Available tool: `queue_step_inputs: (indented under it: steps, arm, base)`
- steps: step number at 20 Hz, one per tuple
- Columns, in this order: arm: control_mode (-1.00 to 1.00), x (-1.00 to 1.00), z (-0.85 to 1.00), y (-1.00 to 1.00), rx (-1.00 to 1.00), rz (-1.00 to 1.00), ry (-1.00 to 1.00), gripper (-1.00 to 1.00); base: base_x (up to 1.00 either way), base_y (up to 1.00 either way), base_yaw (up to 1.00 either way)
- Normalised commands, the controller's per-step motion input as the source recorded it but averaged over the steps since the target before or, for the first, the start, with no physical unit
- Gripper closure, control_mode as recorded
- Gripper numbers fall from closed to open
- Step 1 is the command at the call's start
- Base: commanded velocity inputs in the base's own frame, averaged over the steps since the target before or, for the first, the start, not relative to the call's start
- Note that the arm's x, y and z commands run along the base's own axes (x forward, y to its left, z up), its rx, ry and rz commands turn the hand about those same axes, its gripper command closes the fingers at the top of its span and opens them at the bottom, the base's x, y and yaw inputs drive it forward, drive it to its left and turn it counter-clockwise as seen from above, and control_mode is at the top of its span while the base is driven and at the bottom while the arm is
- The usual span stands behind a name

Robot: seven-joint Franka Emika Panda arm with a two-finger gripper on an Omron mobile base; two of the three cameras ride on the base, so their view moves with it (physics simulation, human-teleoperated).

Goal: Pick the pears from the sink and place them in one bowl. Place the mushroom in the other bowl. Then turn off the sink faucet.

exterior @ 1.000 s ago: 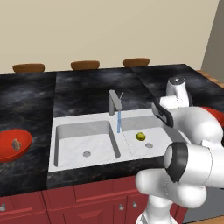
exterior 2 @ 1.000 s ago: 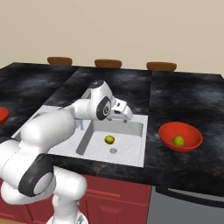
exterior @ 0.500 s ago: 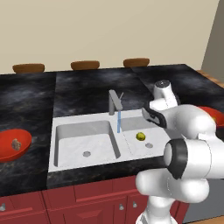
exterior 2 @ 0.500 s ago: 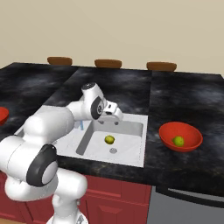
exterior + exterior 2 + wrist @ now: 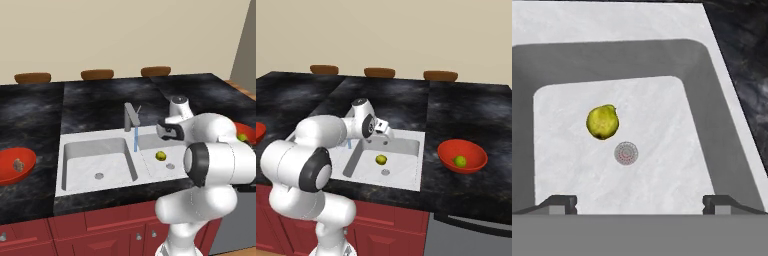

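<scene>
One yellow-green pear (image 5: 602, 121) lies on the floor of the right basin of the white sink (image 5: 64, 167), just beside the grey drain (image 5: 626, 153). My gripper (image 5: 640, 202) hangs above this basin, open wide with nothing between its fingers. From the side, the gripper (image 5: 382, 134) sits near the basin's back wall, above the pear (image 5: 381, 159). The second pear (image 5: 459, 161) rests in the red bowl (image 5: 443, 150) on the right counter. The mushroom (image 5: 18, 164) lies in the red bowl (image 5: 6, 175) on the left. Water (image 5: 135, 140) runs from the grey faucet (image 5: 130, 116).
Black stone counter (image 5: 95, 105) surrounds the sink. The left basin (image 5: 97, 160) holds only its drain. Several brown stool tops (image 5: 97, 74) line the far edge. The faucet's thin lever (image 5: 138, 108) stands just left of my hand.
My arm has shifted slightly left over the sink's right basin, and the open hand now hangs above the pear. The pears, the mushroom and the running water are unchanged.
</scene>
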Motion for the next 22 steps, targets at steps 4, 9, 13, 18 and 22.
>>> queue_step_inputs:
  steps: [4, 9, 13, 18, 22]
  arm:
    - [-1.0, 0.25, -0.25, 0.31, 0.03, 0.0, 0.04, -1.0]
    - [-1.0, 0.31, -0.24, 0.22, 0.01, 0.0, 0.01, -1.0]
    - [-1.0, 0.4, -0.21, 0.01, 0.05, 0.0, 0.0, -1.0]
    - [-1.0, 0.41, -0.21, 0.0, 0.07, 0.0, 0.0, -1.0]
    - [-1.0, 0.1, -0.24, 0.0, 0.07, 0.0, 0.0, -1.0]
  base:
    - [0.0, 0.0, 0.0]
    - [0.0, 0.0, 0.0]
    - [0.0, 0.0, 0.0]
    - [0.0, 0.0, 0.0]
    - [0.0, 0.0, 0.0]
